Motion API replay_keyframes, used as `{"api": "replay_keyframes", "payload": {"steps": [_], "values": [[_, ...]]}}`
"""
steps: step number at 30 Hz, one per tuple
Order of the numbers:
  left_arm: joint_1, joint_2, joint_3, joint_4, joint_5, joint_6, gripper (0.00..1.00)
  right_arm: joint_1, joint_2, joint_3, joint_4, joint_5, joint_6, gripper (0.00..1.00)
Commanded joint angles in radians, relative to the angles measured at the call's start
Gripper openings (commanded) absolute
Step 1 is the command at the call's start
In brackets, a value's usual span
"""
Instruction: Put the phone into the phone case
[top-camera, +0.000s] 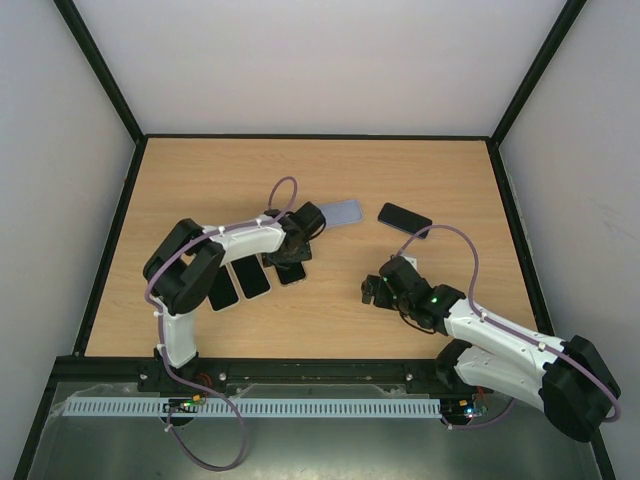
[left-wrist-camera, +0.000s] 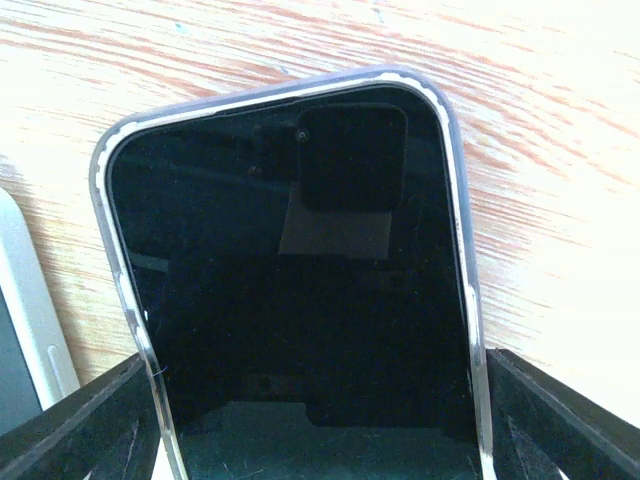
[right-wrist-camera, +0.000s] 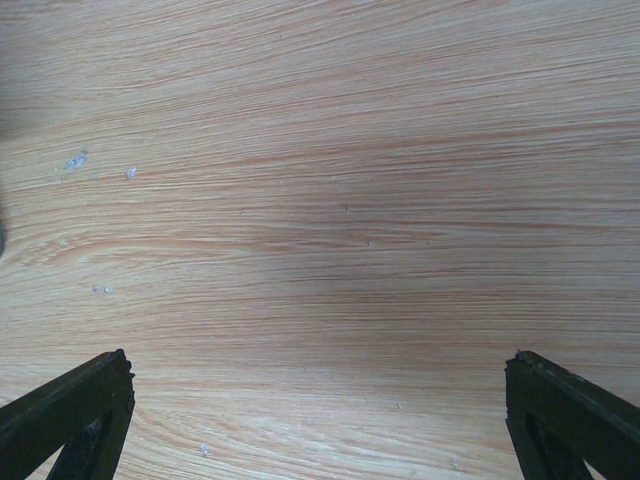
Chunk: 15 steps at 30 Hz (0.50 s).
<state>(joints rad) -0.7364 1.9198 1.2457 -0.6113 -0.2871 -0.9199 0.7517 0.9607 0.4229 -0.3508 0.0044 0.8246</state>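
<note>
The lavender phone case (top-camera: 343, 212) lies flat near the middle of the wooden bench (top-camera: 320, 165). Just beside the case, on its side toward the right arm and not touching it, a black phone (top-camera: 405, 218) also lies flat. At the case's other end sits the left gripper (left-wrist-camera: 315, 358), whose dark body covers that end from above. On the near side of the case, under the left arm, three more phones lie in a row. The outer dark phone (top-camera: 222, 290) is farthest from the case, another dark phone (top-camera: 251, 277) is in the middle, and the inner dark phone (top-camera: 291, 271) is nearest the case and partly hidden by the gripper.

The left wrist view shows the left gripper clamped on a dark-screened phone (left-wrist-camera: 300, 280) lying on the wood, with its fingers (left-wrist-camera: 80, 425) against both long edges. A translucent purplish rim (left-wrist-camera: 455, 200) runs round this phone, and a white-edged device (left-wrist-camera: 30, 310) lies just beside it. That rim is not the lavender case, which lies apart from this phone in the overhead view.

The right gripper (right-wrist-camera: 318, 355) hovers over bare wood, nearer the arm bases than the case and well apart from it. Its jaws are spread wide and hold nothing.
</note>
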Motion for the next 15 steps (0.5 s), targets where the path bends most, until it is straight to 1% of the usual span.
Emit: {"api": "replay_keyframes", "payload": {"steps": [1,4,8,15], "values": [[0.025,0.006,0.000,-0.010,-0.038,0.001,0.69,-0.006,-0.015,0.007,-0.038,0.038,0.013,0.98],[0.035,0.001,-0.023,-0.002,-0.037,0.000,0.71,-0.006,-0.014,0.009,-0.039,0.044,0.005,0.98],[0.046,-0.003,-0.035,0.010,-0.031,0.006,0.77,-0.006,0.012,0.030,-0.052,0.049,-0.023,0.98],[0.047,-0.046,-0.031,0.029,-0.010,0.016,0.91,-0.007,0.057,0.092,-0.067,0.049,-0.069,0.98]]}}
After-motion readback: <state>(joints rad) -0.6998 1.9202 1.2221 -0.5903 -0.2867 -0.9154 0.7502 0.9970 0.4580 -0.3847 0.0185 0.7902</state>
